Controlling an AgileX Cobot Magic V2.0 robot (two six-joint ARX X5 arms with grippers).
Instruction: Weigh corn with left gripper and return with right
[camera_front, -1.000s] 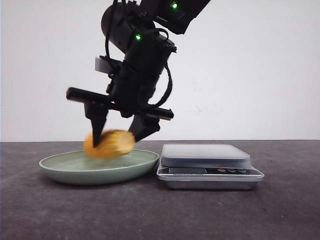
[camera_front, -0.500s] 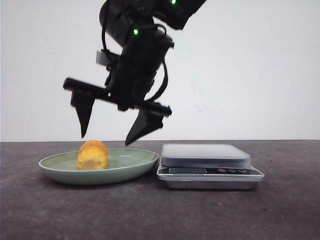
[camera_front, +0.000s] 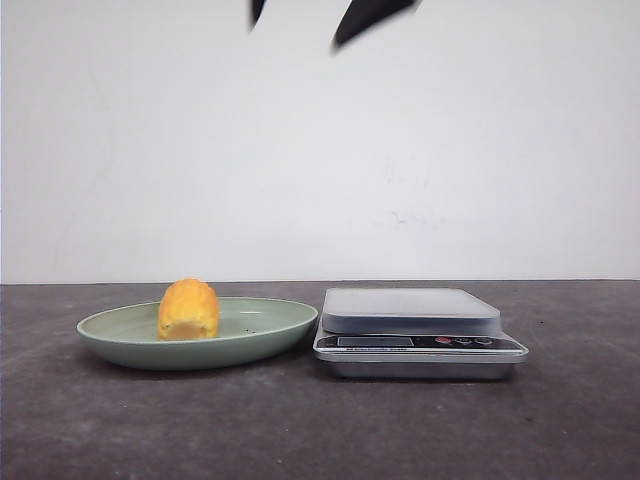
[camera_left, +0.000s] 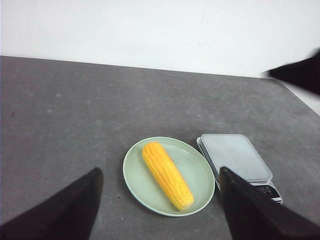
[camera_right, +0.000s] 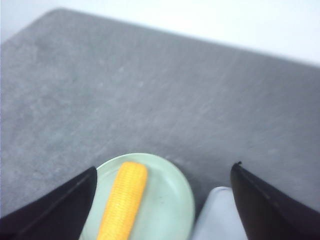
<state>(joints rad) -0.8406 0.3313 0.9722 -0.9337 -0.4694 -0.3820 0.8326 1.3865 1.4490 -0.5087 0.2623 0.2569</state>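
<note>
Low in your frame, left of centre, the corn lies lengthwise in a pale green plate on the grey table. The right gripper shows you both dark fingers spread wide (nothing between them). A pale scale sits lower right.

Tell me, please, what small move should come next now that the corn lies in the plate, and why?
Probably lift the right pincer further clear and park it. The corn lies free in the green plate, released a moment ago; the scale is bare, and the left pincer hangs open too, so the return looks finished.
</note>
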